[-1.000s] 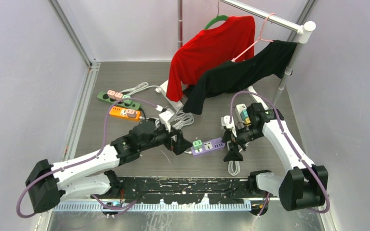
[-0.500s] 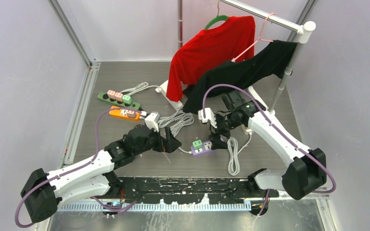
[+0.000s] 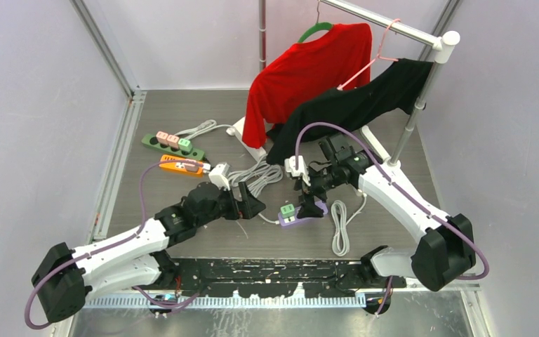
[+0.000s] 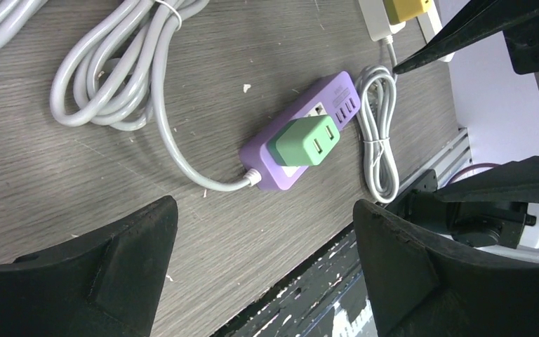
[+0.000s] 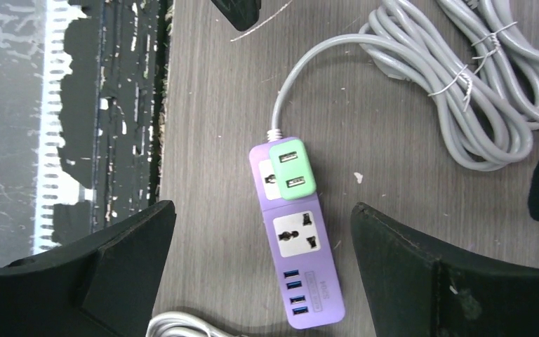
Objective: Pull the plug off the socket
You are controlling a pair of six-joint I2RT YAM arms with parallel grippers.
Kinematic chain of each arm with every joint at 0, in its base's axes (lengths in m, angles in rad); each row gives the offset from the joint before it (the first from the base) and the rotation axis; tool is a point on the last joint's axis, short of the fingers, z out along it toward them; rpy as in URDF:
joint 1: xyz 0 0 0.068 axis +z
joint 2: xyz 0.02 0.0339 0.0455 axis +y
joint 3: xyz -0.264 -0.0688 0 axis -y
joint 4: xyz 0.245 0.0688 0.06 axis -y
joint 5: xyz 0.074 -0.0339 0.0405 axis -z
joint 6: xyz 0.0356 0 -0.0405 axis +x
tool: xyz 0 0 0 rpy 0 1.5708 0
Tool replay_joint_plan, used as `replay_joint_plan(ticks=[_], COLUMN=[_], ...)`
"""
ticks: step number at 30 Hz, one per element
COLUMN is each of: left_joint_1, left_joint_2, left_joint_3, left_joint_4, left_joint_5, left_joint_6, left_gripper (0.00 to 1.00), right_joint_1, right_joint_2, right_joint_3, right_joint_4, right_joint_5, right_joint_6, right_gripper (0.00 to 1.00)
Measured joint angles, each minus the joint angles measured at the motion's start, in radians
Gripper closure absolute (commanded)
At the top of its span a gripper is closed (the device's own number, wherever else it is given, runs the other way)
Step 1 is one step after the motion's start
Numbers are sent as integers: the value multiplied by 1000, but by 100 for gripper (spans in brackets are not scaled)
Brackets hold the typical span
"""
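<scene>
The socket is a purple power strip point(image 3: 293, 219) lying flat on the grey table, with a green plug point(image 3: 288, 210) seated in its outlet nearest the cable. My left gripper point(image 3: 250, 204) is open just left of the strip, apart from it. The left wrist view shows the strip point(image 4: 337, 95) and plug point(image 4: 304, 140) beyond my gripper point(image 4: 264, 205). My right gripper point(image 3: 311, 201) hovers open over the strip's far end. In the right wrist view, the strip point(image 5: 302, 263) lies between my gripper's point(image 5: 263, 206) wide fingers, and the plug point(image 5: 291, 168) sits just past them.
A green power strip point(image 3: 173, 146) and an orange one point(image 3: 181, 165) lie at the back left. Grey cable coils point(image 3: 261, 174) lie behind the purple strip, a white coil point(image 3: 339, 228) to its right. A clothes rack holds a red shirt point(image 3: 309, 67) and a black one point(image 3: 354, 105).
My right arm has swung left from beside the strip's right end to above it. My left gripper has drawn back left, away from the strip's cable end.
</scene>
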Motion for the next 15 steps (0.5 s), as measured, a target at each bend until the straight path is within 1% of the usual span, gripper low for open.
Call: replay_joint_plan(ticks=[6,10,11,13,15], left_joint_1=[4,4,4,4,5], left_joint_2=[0,0,0,4,24], left_joint_3=[-39,-54,-55,-55,-55], left_joint_4=[22,26,27,30,39], left_joint_5=[-29,-64,-71,-82,-88], left_joint_6=[-13,-17,-17,-20,-25], left_gripper=[12,12,16,19,20], right_joint_1=[9,50,69,109,153], right_joint_2=[4,29,42,65,90], right_joint_3=[-32,-55,-58,-68,-82], right_joint_4=[90,141,148,166,183], right_joint_5=[73,151,164,188,216], right_joint_6=[25,30,29,27,28], right_gripper=[1,6,7,10,15])
